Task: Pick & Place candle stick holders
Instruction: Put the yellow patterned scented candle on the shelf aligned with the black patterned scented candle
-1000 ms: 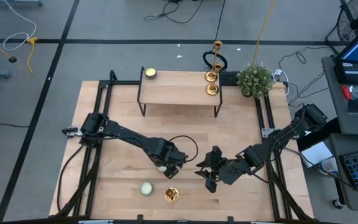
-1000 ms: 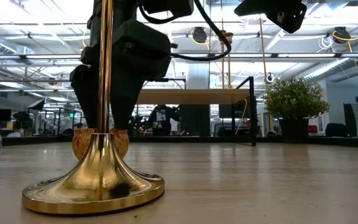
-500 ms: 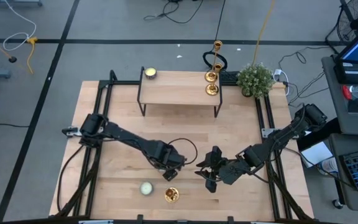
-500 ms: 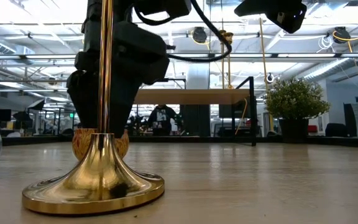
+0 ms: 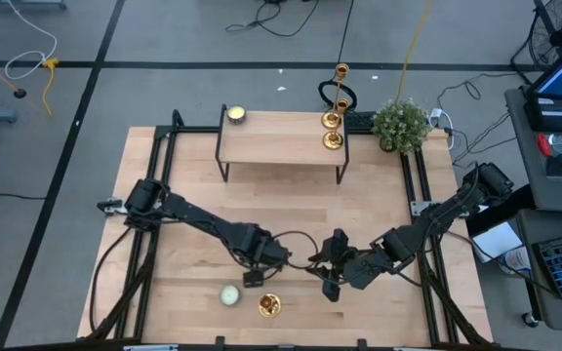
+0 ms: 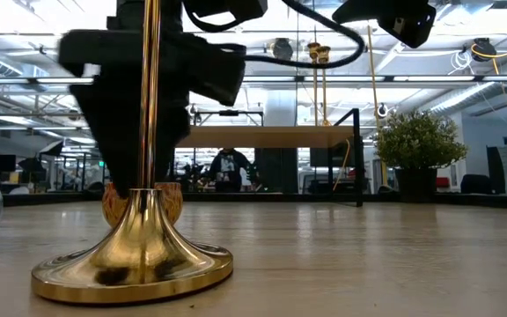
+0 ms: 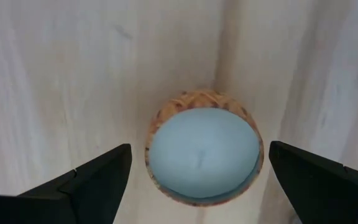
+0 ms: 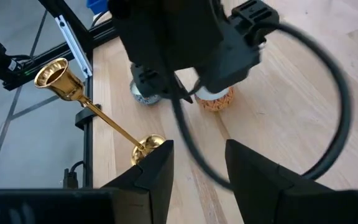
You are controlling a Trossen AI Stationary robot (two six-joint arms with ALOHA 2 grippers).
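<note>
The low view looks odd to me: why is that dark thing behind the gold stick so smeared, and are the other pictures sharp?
Low view: the left gripper is motion-blurred, while the gold candle stick holder gleams sharp. Left wrist view: the pale candle looks soft. High view: evenly lit and crisp.

2 dark jointed arms, black looping cables, blunt black gripper fingers (image 7: 98, 180)

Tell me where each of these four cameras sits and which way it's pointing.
High view: overhead, looking down at the table and both arms.
Low view: at tabletop height, facing the room; gold candlestick holder up close, left arm behind.
Left wrist view: looks down between the open left tool fingers at a pale candle.
Right wrist view: past the right tool toward the left arm.
Shared: that holder shows in the high, low and right wrist views.
</note>
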